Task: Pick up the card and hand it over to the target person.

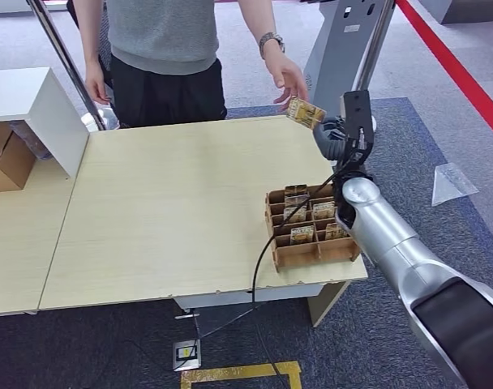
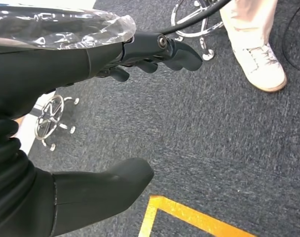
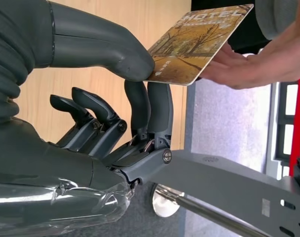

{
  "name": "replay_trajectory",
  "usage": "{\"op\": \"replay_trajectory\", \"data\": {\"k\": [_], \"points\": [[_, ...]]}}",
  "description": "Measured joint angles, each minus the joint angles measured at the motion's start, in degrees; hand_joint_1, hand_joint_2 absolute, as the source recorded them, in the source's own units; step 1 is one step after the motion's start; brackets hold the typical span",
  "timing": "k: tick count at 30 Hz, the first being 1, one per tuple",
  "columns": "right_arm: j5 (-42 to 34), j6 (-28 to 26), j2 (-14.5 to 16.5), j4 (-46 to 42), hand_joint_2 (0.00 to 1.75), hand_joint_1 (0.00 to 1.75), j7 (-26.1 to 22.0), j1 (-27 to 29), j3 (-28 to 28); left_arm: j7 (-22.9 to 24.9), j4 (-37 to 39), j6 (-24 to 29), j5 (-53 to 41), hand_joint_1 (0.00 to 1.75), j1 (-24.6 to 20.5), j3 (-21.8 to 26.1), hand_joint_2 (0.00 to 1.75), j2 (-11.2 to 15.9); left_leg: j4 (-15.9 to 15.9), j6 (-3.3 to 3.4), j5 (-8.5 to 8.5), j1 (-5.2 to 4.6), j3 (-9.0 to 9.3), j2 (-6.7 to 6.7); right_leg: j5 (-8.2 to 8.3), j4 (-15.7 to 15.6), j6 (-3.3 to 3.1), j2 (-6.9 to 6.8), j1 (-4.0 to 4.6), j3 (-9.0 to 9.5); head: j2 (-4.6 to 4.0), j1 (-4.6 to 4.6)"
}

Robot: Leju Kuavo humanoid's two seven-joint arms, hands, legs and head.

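Note:
My right hand (image 1: 330,134) is raised past the table's far right corner and pinches a gold-brown hotel card (image 1: 305,113) between thumb and fingers. In the right wrist view the card (image 3: 193,44) sticks out from the thumb (image 3: 115,49), and a person's open hand (image 3: 252,61) lies just under its far end. That person's hand (image 1: 287,79) hovers right above the card in the head view. My left hand (image 2: 85,123) hangs over dark carpet, its fingers apart around nothing.
A brown cardboard divider tray (image 1: 280,251) with several more cards stands at the table's near right corner, under my right forearm. A white box (image 1: 30,101) sits at the far left. A black cable (image 1: 265,243) runs over the table edge. The person's torso (image 1: 161,49) stands behind the table.

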Motion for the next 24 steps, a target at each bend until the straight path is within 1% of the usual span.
{"op": "replay_trajectory", "data": {"k": [9, 15, 18, 19, 22, 24], "points": [[1.8, 0.0, 0.6, -0.9, 1.75, 1.75, 1.4, -0.7, 1.2, 1.0, 0.0, 0.8, 0.6, 0.00, -0.1, 1.0, 1.75, -0.2, 0.0, 0.00, 0.01, 0.00, -0.06, -0.06, 0.00, 0.0, 0.01, -0.03, -0.01, -0.04, 0.00, 0.00], [3.0, -0.5, 0.3, -1.7, 1.75, 1.75, 2.2, -0.8, 1.4, 0.9, 0.1, 0.8, 0.3, 0.00, -0.1, 1.1, 1.75, -0.3, 0.0, 0.00, 0.02, -0.01, -0.06, -0.10, -0.02, 0.0, 0.00, -0.08, -0.01, -0.04, 0.00, 0.00], [3.4, -1.1, 0.0, -2.9, 1.75, 0.44, 2.5, -0.6, 0.9, 0.5, 0.1, 0.9, 0.3, 0.00, 0.0, 1.3, 1.75, -0.4, 0.0, 0.00, 0.02, 0.00, -0.05, -0.14, -0.02, 0.0, 0.01, -0.13, 0.00, -0.02, 0.00, 0.00], [3.4, -0.9, -0.2, -3.3, 1.31, 0.00, 2.4, -0.5, 0.8, 0.4, 0.1, 0.9, 0.3, 0.00, -0.1, 1.3, 1.75, -0.4, 0.0, -0.01, 0.02, 0.01, -0.06, -0.16, -0.01, 0.0, 0.00, -0.10, 0.01, -0.02, 0.00, 0.00], [3.2, 0.0, -0.5, -4.0, 0.00, 0.00, 2.3, -0.4, 0.5, 0.3, 0.1, 0.9, 0.3, 0.00, -0.1, 1.4, 1.75, -0.3, 0.0, -0.01, 0.02, 0.02, -0.07, -0.17, -0.01, 0.0, 0.01, -0.05, 0.01, -0.03, 0.00, 0.00], [3.3, 0.9, -0.7, -4.6, 0.00, 0.00, 2.1, -0.2, 0.6, 0.3, 0.1, 0.8, 0.3, 0.00, -0.1, 1.4, 1.75, -0.3, 0.0, 0.01, 0.02, 0.01, -0.08, -0.16, -0.01, 0.0, 0.02, -0.10, 0.00, -0.04, 0.00, 0.00]]}}
